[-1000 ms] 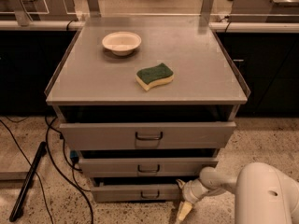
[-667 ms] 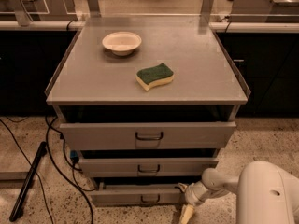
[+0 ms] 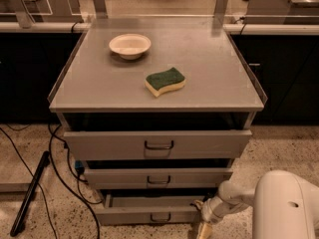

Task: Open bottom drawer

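The bottom drawer (image 3: 130,215) is the lowest and narrowest of three grey drawer fronts on the metal cabinet, with a small dark loop handle (image 3: 160,217) at its centre. It stands partly pulled out, with a dark gap showing behind its front. My gripper (image 3: 204,228) is low at the drawer's right front corner, beside the front panel and right of the handle, on the end of my white arm (image 3: 230,197).
The middle drawer (image 3: 158,178) and top drawer (image 3: 157,144) also stand partly out above it. A white bowl (image 3: 129,45) and a green-and-yellow sponge (image 3: 165,80) lie on the cabinet top (image 3: 209,68). Black cables (image 3: 59,168) and a dark pole (image 3: 27,197) lie on the floor at left.
The bottom drawer has slid further out toward the camera. My gripper has moved with it, toward the camera.
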